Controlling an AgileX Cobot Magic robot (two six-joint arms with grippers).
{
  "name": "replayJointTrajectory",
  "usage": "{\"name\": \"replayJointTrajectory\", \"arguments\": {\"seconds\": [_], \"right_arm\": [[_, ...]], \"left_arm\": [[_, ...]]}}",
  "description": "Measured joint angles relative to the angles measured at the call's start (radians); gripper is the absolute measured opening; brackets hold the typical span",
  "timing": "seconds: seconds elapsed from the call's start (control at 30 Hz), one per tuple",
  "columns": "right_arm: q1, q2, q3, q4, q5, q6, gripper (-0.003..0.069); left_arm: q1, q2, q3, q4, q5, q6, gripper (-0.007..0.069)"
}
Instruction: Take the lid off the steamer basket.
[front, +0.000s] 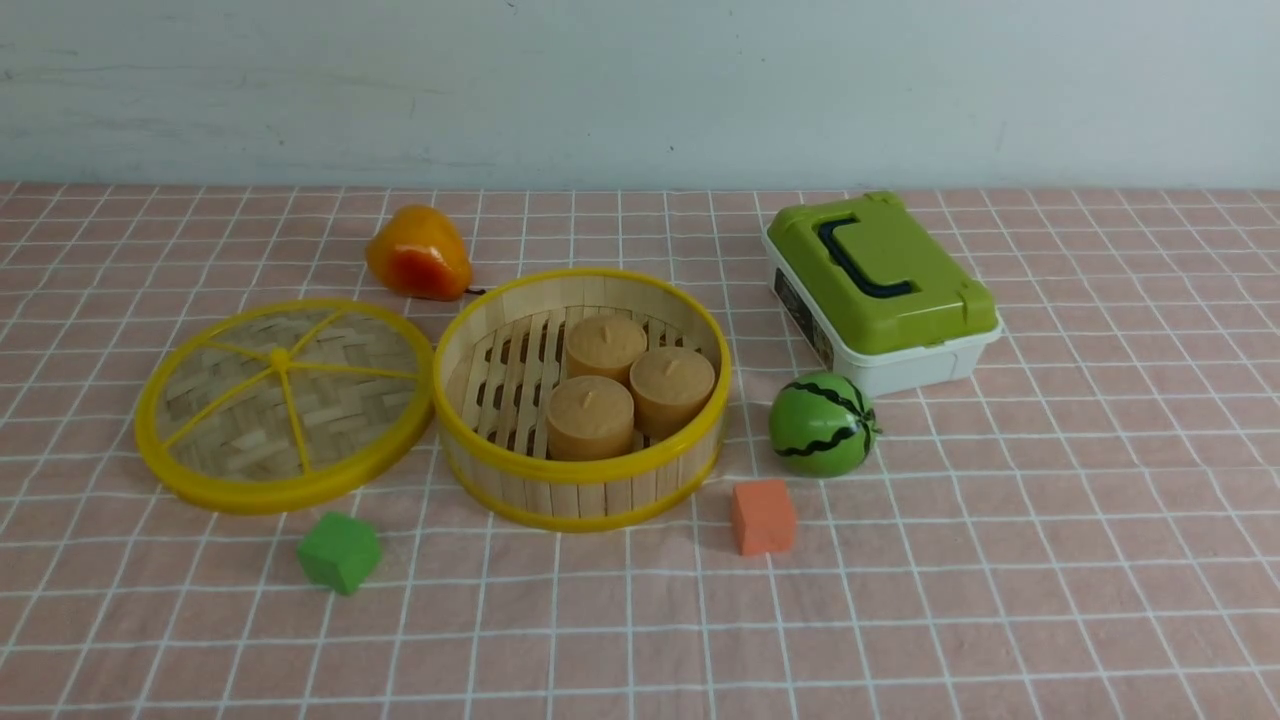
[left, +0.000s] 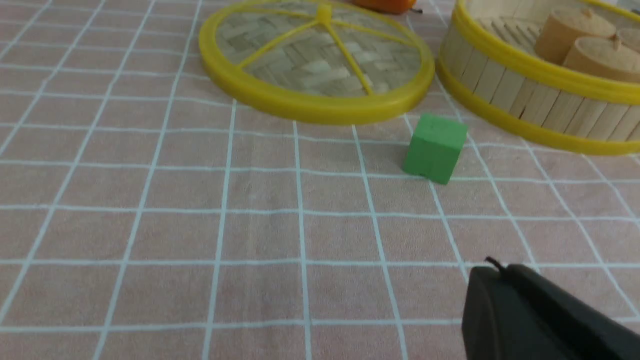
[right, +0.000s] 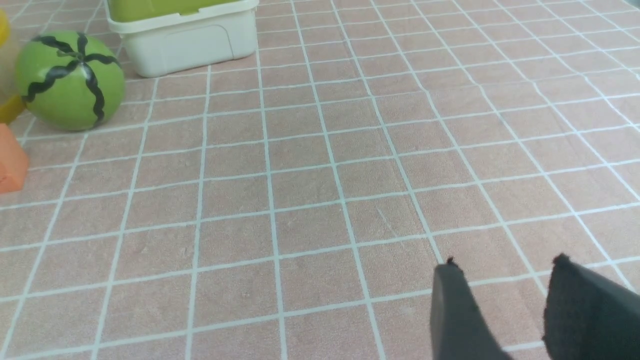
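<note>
The lid (front: 283, 402), a woven bamboo disc with a yellow rim and spokes, lies flat on the cloth just left of the steamer basket (front: 583, 478), touching or nearly touching it. The basket stands uncovered, with three tan cylinders (front: 628, 385) inside. In the left wrist view the lid (left: 315, 65) and basket (left: 540, 100) lie far ahead of my left gripper (left: 497, 272), whose black fingers are pressed together, shut on nothing. My right gripper (right: 505, 267) hovers open over bare cloth with nothing between its fingers. Neither arm appears in the front view.
A green cube (front: 340, 551) sits in front of the lid, an orange cube (front: 763, 516) right of the basket. A toy watermelon (front: 823, 424), a white box with a green lid (front: 880, 290) and an orange pear (front: 418, 255) stand around the basket.
</note>
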Motion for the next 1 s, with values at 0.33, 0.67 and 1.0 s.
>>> {"name": "replayJointTrajectory", "arguments": {"seconds": [0.33, 0.67, 1.0], "right_arm": [[0.0, 0.0, 0.0, 0.0, 0.0, 0.0, 0.0241], [0.0, 0.0, 0.0, 0.0, 0.0, 0.0, 0.0241], [0.0, 0.0, 0.0, 0.0, 0.0, 0.0, 0.0241]], "left_arm": [[0.0, 0.0, 0.0, 0.0, 0.011, 0.0, -0.0013], [0.0, 0.0, 0.0, 0.0, 0.011, 0.0, -0.0012], [0.0, 0.0, 0.0, 0.0, 0.011, 0.0, -0.0005]]}}
